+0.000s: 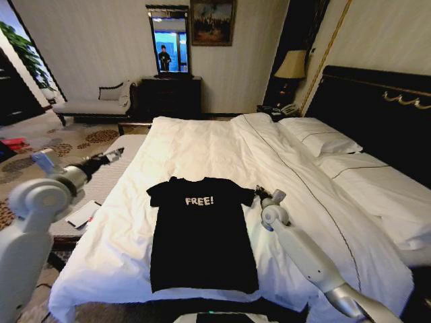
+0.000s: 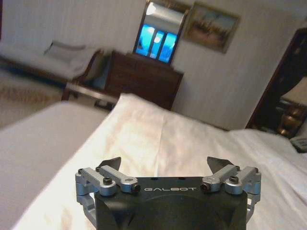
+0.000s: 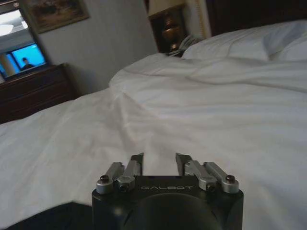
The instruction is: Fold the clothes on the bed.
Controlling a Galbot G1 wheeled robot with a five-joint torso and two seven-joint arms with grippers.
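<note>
Black T-shirt (image 1: 202,235) lies flat lengthwise, collar toward the bed's (image 1: 222,145) far edge.

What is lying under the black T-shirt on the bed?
The black T-shirt lies flat, chest lettering up, directly on the bed's white duvet, which shows all around it. The patch of duvet beneath the shirt is covered, so anything there cannot be seen.
</note>
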